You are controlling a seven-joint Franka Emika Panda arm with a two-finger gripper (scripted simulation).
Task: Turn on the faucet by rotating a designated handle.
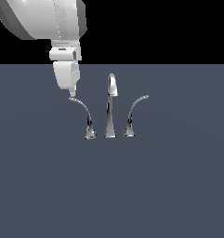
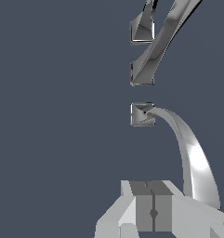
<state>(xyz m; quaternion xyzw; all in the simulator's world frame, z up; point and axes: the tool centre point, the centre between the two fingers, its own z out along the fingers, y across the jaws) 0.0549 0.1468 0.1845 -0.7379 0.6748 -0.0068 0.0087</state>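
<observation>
Chrome faucet (image 1: 111,107) stands mid-desk, well clear of every edge: tapered spout between two curved levers. Nearest the exterior view's left, the handle (image 1: 83,114) arcs to a drooping tip just under the gripper (image 1: 72,94), whose fingers (image 2: 153,211) are pressed together, holding nothing. Most of the arm is cut off.

A flat, featureless slate-blue surface (image 1: 178,186) is seen filling the lower part of the exterior view and the whole background of the wrist view, and it is bounded above by a plain black backdrop (image 1: 169,28).
</observation>
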